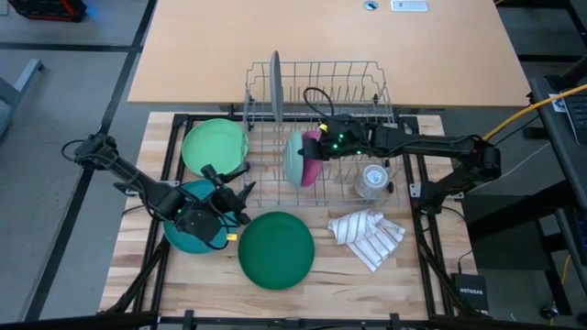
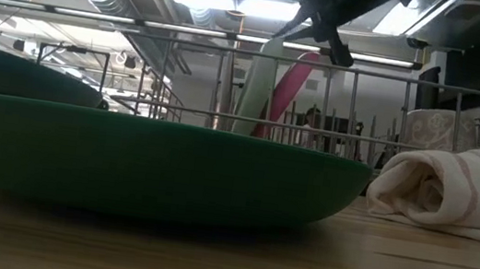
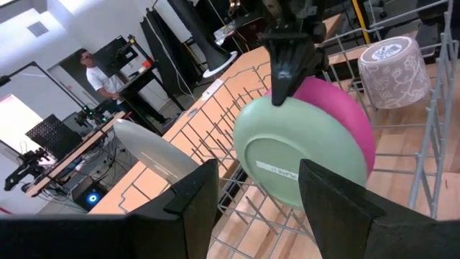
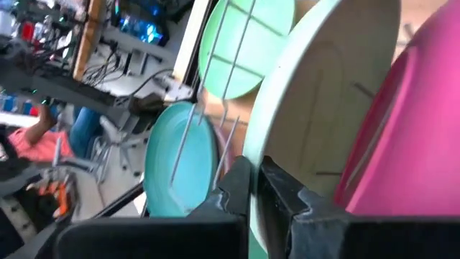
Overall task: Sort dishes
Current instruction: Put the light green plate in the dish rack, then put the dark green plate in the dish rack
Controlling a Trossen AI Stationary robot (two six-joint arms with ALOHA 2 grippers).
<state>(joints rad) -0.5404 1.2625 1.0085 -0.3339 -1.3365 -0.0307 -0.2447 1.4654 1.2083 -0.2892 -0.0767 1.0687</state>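
Note:
A pale green dish [image 1: 295,158] and a pink dish [image 1: 313,167] stand on edge side by side in the wire rack [image 1: 316,82]. My right gripper [image 1: 321,142] is shut on the pale green dish. A grey plate [image 1: 275,84] stands upright at the rack's far left. On the table lie a light green plate [image 1: 214,145], a teal dish [image 1: 188,234] and a dark green plate [image 1: 275,249]. My left gripper [image 1: 234,194] hangs open and empty over the teal dish's right edge, facing the rack. My right gripper pinches the pale green dish's upper rim [image 4: 267,155] between its two fingers [image 3: 282,72]. The fingers come slanting down from above and from the table's right. The dish stands on edge, tilted, facing the pink dish [image 3: 345,108], its lower edge among the rack's wires.
A small patterned cup [image 1: 371,181] stands in the rack's near right corner. A white striped cloth [image 1: 367,236] lies bunched on the table right of the dark green plate. A person [image 3: 97,72] stands in the room beyond the table.

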